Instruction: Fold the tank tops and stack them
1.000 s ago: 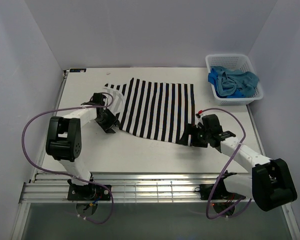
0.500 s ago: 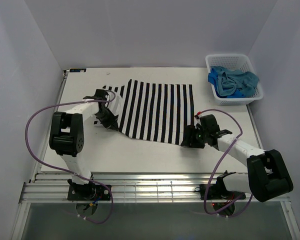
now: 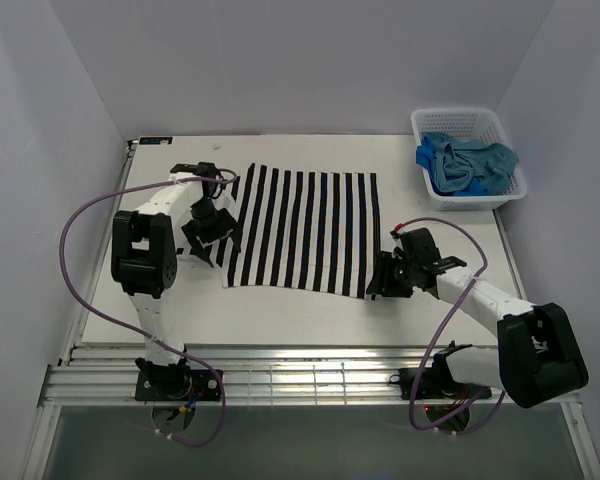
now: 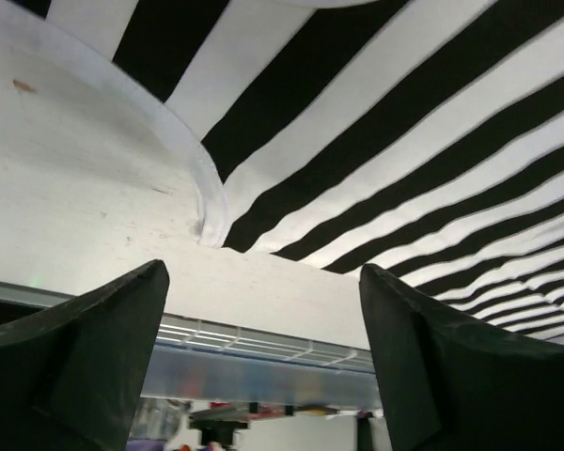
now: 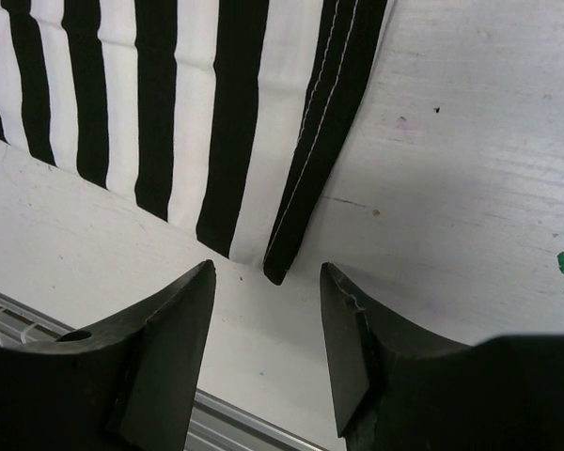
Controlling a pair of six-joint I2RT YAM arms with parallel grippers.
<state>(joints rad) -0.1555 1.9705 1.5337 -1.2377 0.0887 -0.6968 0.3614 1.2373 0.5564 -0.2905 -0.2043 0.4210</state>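
Observation:
The black-and-white striped tank top (image 3: 300, 230) lies spread flat in the middle of the table. My left gripper (image 3: 206, 230) is at its left edge. In the left wrist view that gripper (image 4: 263, 272) is open with bare table between its fingers, and the striped cloth (image 4: 404, 141) lies just ahead. My right gripper (image 3: 378, 280) is at the top's near right corner. In the right wrist view it (image 5: 268, 272) stands open, and the tip of the striped corner (image 5: 280, 268) lies on the table between the fingertips. Crumpled blue tank tops (image 3: 465, 165) fill the basket.
The white lattice basket (image 3: 450, 120) stands at the back right corner of the table. Purple cables loop from both arms. A slatted metal rail (image 3: 300, 375) runs along the near table edge. Pale walls close in on the left, back and right.
The striped top now lies straighter, with its near edge pulled toward me. My left gripper shut, then opened again, and rose at the left edge. My right gripper narrowed and stayed in place.

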